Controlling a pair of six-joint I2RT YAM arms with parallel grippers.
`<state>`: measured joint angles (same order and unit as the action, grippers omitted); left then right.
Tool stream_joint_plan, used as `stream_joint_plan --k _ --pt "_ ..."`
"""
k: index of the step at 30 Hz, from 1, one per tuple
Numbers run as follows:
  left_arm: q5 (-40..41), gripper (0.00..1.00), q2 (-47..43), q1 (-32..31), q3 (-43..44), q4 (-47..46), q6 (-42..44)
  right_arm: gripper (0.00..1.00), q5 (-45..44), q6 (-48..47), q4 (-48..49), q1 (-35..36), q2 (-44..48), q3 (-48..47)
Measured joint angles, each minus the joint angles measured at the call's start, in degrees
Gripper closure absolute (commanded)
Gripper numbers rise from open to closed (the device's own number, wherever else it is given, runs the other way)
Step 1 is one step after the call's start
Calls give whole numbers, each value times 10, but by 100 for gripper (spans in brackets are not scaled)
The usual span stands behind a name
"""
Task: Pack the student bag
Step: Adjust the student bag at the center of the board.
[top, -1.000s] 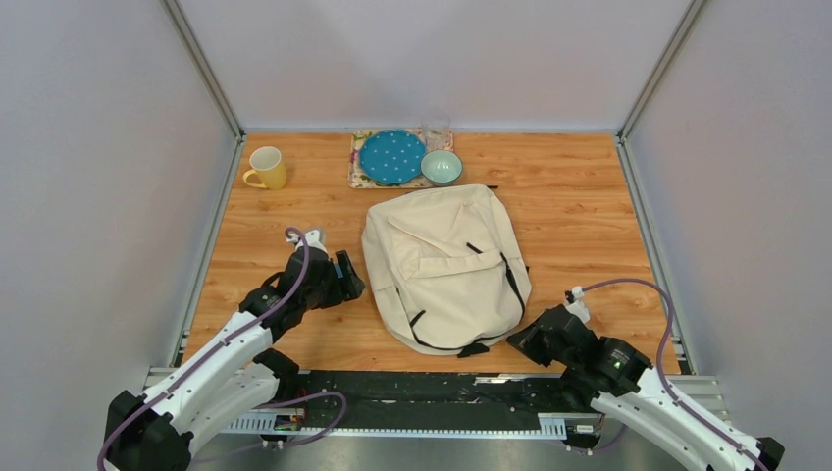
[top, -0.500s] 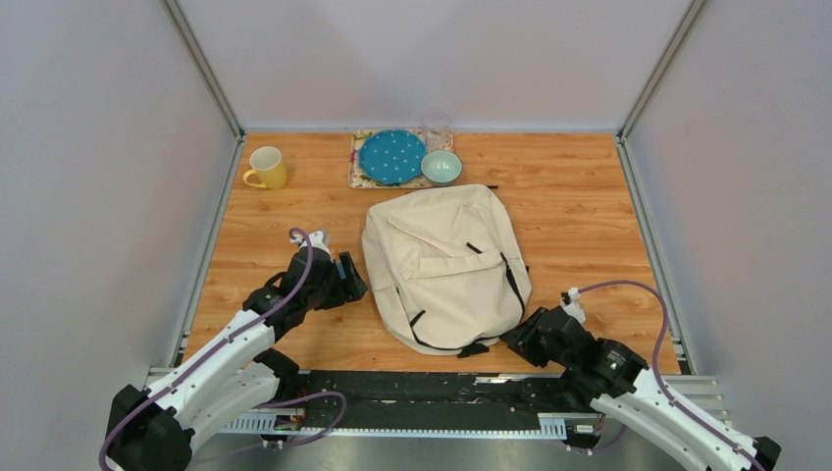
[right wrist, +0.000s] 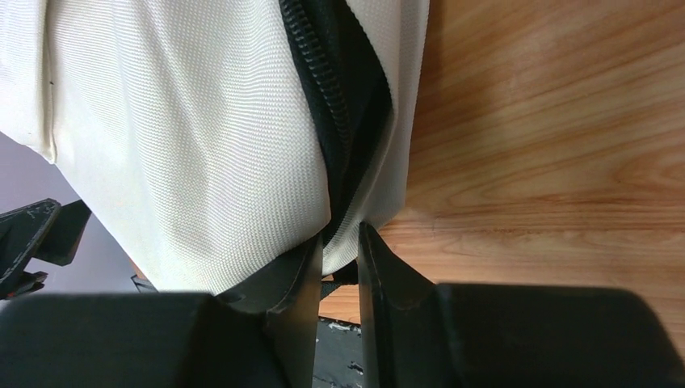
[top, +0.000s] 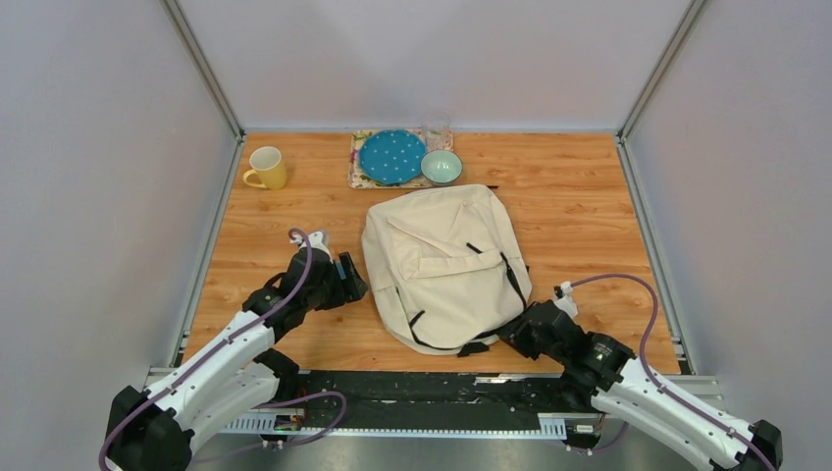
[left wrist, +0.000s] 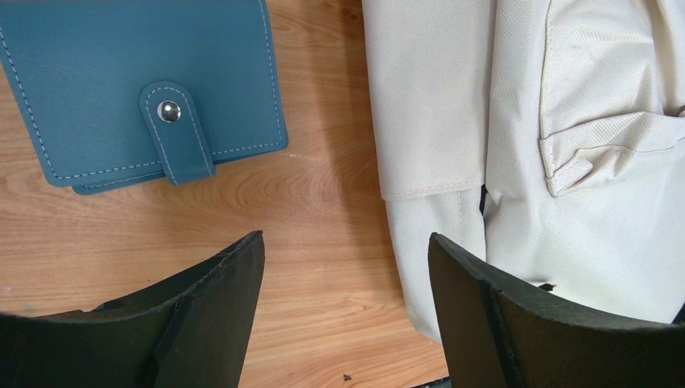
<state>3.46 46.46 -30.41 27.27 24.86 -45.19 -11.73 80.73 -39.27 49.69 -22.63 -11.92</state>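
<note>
1. Top view: the cream fabric backpack (top: 442, 260) lies flat between the left pincer (top: 353, 282) and the right pincer (top: 508, 335), which touches its near corner.
2. Left wrist: the left pincer (left wrist: 346, 242) gapes wide, holding nothing. A teal leather snap wallet (left wrist: 145, 85) lies ahead-left, the backpack (left wrist: 517, 162) ahead-right.
3. Right wrist: the right pincer (right wrist: 338, 242) is nearly closed, at the backpack's (right wrist: 202, 145) black-zippered edge.

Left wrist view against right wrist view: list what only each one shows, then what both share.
Only the left wrist view: a blue snap-tab wallet lying flat beside the student bag, apart from it, and the left end effector open above the table. Only the right wrist view: the bag's black zipper and the right end effector, jaws nearly closed at that edge; whether they pinch it is unclear. Both: the cream student bag and the wooden table.
</note>
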Motion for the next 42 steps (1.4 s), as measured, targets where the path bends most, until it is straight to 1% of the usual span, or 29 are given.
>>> stream_joint_plan --k 2,5,7,8,9,19,30,34,42 --pt "0 19 -1 0 -3 -2 -2 80 -4 0 0 0 11 3" --pt "-2 19 -2 0 -9 -3 -6 80 -7 3 -1 0 28 13" --pt "-4 19 -2 0 -10 -3 -8 77 -8 7 1 0 38 23" --pt "-5 19 -2 0 -11 -4 -8 73 -8 8 1 0 42 24" --pt "-5 19 -2 0 -11 -5 -9 72 -8 9 1 0 45 24" --pt "-11 19 -2 0 -14 -9 -10 70 -9 23 -4 0 73 23" --pt "-15 19 -2 0 -15 -11 -11 68 23 50 18 0 51 26" --pt "-15 19 -2 0 -15 -12 -12 69 29 55 27 0 44 27" --pt "-15 19 -2 0 -18 -16 -12 76 26 66 74 0 38 36"
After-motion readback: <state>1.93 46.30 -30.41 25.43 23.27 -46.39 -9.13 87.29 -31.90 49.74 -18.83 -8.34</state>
